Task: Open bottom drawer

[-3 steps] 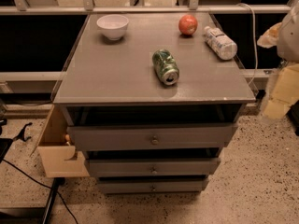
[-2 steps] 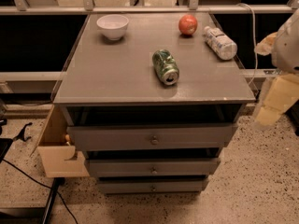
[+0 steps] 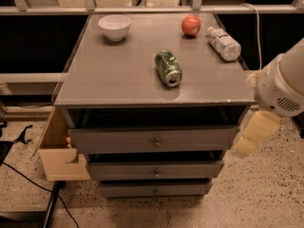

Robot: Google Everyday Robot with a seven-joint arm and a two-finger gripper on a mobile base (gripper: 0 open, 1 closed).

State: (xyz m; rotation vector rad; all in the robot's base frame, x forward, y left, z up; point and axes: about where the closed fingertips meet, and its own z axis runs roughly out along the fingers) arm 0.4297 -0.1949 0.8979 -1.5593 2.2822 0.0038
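The bottom drawer (image 3: 154, 190) is the lowest of three stacked grey fronts under the grey cabinet top, with a small round metal knob (image 3: 155, 191). It sits set back beneath the middle drawer (image 3: 154, 170) and the top drawer (image 3: 154, 139). My gripper (image 3: 247, 144) hangs at the right of the cabinet, pale yellow below the white arm (image 3: 282, 87), level with the top drawer's right end and apart from the bottom drawer.
On the cabinet top (image 3: 118, 75) lie a white bowl (image 3: 114, 26), a red apple (image 3: 191, 25), a plastic bottle (image 3: 223, 42) and a green can (image 3: 168, 68) on its side. A tan cardboard box (image 3: 59, 151) stands at the left. Cables (image 3: 28, 175) cross the speckled floor.
My arm and gripper have moved left and down, closer to the cabinet's right side. The drawers and the things on top have not moved.
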